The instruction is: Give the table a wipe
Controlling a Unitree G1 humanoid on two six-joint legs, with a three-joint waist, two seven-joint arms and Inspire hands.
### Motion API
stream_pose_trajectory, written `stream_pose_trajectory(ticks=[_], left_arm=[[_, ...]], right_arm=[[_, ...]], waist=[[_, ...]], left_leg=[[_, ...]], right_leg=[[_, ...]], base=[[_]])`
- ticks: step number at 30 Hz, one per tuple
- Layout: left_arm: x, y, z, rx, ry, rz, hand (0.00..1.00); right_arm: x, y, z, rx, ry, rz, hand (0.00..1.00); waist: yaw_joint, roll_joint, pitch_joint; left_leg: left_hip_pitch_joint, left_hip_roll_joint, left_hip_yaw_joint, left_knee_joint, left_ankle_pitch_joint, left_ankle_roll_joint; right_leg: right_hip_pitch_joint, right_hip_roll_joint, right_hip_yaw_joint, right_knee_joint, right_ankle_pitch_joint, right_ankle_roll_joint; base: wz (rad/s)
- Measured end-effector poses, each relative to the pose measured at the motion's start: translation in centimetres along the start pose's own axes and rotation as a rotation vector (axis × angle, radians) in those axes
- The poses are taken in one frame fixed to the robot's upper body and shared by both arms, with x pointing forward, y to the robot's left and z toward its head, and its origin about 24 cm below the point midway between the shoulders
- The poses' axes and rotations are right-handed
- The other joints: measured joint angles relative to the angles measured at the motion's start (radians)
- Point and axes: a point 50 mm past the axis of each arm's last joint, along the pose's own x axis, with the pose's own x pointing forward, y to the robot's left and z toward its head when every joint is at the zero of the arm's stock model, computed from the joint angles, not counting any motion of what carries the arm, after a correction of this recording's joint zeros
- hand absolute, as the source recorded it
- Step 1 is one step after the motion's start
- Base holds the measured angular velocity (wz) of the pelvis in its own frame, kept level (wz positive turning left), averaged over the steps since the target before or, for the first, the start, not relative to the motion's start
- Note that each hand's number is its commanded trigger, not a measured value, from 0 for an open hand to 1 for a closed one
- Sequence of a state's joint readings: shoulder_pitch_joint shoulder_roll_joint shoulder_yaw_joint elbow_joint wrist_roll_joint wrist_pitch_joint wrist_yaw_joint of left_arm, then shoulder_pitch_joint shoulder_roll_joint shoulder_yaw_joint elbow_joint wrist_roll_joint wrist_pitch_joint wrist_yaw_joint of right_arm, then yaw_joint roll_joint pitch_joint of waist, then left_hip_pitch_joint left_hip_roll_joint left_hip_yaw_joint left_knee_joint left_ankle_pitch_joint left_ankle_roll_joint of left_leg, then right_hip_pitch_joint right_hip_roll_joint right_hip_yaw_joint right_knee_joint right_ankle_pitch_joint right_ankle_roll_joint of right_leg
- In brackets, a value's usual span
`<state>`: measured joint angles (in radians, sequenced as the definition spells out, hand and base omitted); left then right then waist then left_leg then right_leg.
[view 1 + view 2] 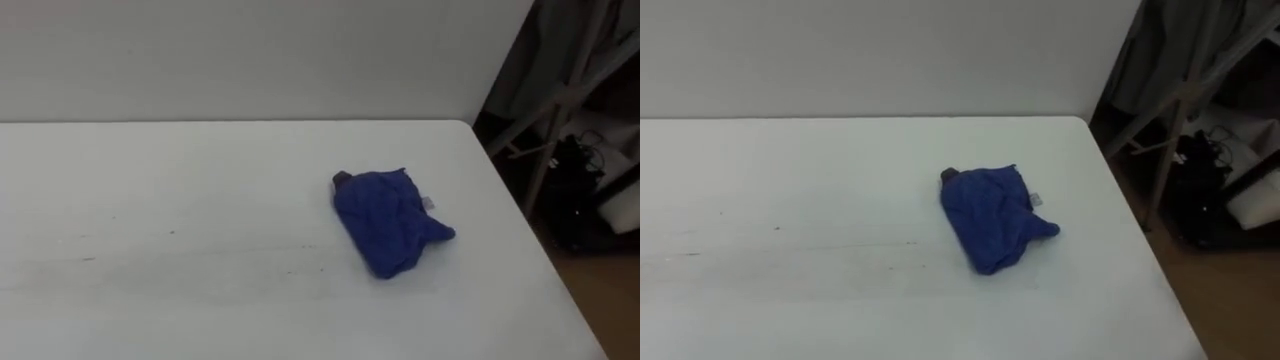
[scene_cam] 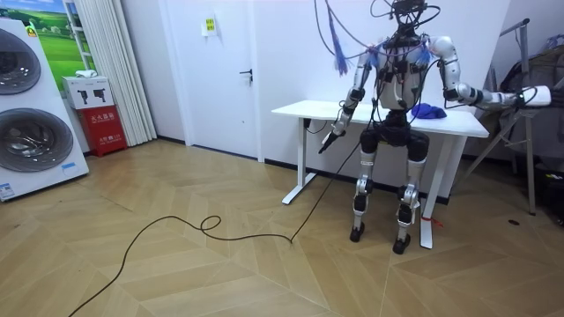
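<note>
A crumpled blue cloth (image 1: 388, 220) lies on the white table (image 1: 180, 200), right of the middle and not far from the right edge, with a small dark bit showing at its upper left corner. No hand touches it. In the room view I stand at the table's near side, facing the table (image 2: 300, 109), with the cloth (image 2: 427, 111) just to my right. My left hand (image 2: 328, 141) hangs low beside the table's edge. My right arm reaches out sideways past the table's end, and my right hand (image 2: 532, 95) is held in the air there.
A white wall runs along the table's far edge. Past the right edge stand a grey metal frame (image 1: 560, 110) and dark clutter on the floor (image 1: 580, 190). Washing machines (image 2: 31, 114) and a door (image 2: 220, 70) stand off to the room view's left.
</note>
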<state>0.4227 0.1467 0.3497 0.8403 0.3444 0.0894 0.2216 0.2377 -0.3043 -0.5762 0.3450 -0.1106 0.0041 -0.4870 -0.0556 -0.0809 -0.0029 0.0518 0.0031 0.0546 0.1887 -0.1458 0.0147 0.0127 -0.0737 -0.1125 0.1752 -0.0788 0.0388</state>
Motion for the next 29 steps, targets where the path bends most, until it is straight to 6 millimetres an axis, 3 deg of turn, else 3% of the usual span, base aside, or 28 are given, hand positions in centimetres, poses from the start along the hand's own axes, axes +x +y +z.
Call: stream_pose_trajectory(ticks=[1,2,5,10,15,18,22,24,29], left_arm=[[0.0,0.1,-0.1,-0.001,0.005,0.002,0.00],[0.0,0.2,-0.3,-0.003,0.014,0.002,0.00],[0.1,0.3,-0.3,-0.020,0.024,-0.006,0.00],[0.3,0.1,0.7,-0.096,0.013,-0.014,0.00],[0.5,-0.1,1.5,-0.100,-0.003,-0.019,0.00],[0.4,-0.2,1.1,-0.093,0.011,-0.023,0.00],[0.4,-1.2,0.6,-0.043,0.046,-0.064,0.00],[0.2,-1.9,0.5,0.008,0.043,-0.085,0.00],[0.1,-2.8,1.1,0.078,0.018,-0.115,0.00]], right_arm=[[0.0,-0.2,-0.4,0.006,0.021,-0.013,0.00],[0.2,-0.4,-1.2,0.015,0.066,-0.037,0.00],[-0.1,-0.8,-4.1,-0.015,0.200,-0.065,0.00],[-2.2,-1.1,-9.2,-0.050,0.447,-0.055,0.00],[-6.6,-2.2,-15.5,-0.116,0.791,-0.009,0.00],[-9.6,-2.9,-18.1,-0.169,0.956,0.050,0.00],[-13.0,-2.4,-19.8,-0.284,1.065,0.209,0.00],[-15.0,-1.0,-20.1,-0.410,1.065,0.391,0.00],[-15.4,2.7,-18.9,-0.598,0.908,0.670,0.00]], waist=[[-0.003,0.000,-0.0001],[-0.010,-0.003,-0.0052],[-0.028,-0.009,-0.0058],[-0.027,-0.007,-0.0039],[-0.023,-0.006,-0.0066],[-0.023,-0.001,-0.0092],[-0.025,0.002,-0.0111],[-0.017,0.004,-0.0121],[0.014,0.021,-0.0126]], left_leg=[[-0.001,0.001,0.000,0.000,0.000,0.000],[-0.007,0.001,0.000,0.000,0.000,0.000],[-0.015,0.002,-0.001,0.000,0.001,-0.002],[-0.014,0.002,0.000,0.000,-0.003,0.004],[-0.014,0.001,-0.008,0.000,0.000,-0.001],[-0.017,0.004,-0.012,0.000,-0.004,0.005],[-0.017,0.007,-0.020,0.001,-0.004,0.006],[-0.017,0.006,-0.029,0.001,-0.004,0.006],[-0.012,0.003,-0.035,0.002,-0.004,0.006]], right_leg=[[-0.001,0.000,0.000,0.000,0.000,0.000],[-0.006,0.000,-0.001,0.000,0.000,-0.001],[-0.011,0.000,-0.005,-0.001,-0.001,-0.001],[-0.014,0.001,0.000,-0.002,-0.001,-0.001],[-0.009,0.000,-0.002,-0.002,-0.001,-0.002],[-0.006,-0.002,-0.008,-0.002,-0.002,-0.002],[0.001,-0.010,-0.027,-0.002,-0.005,-0.002],[0.006,-0.007,-0.030,-0.003,-0.009,-0.001],[0.011,-0.008,-0.034,-0.005,-0.010,-0.001]], base=[[0.00],[0.00],[0.00],[-0.01],[0.00],[0.01],[0.09],[0.14],[0.03]])
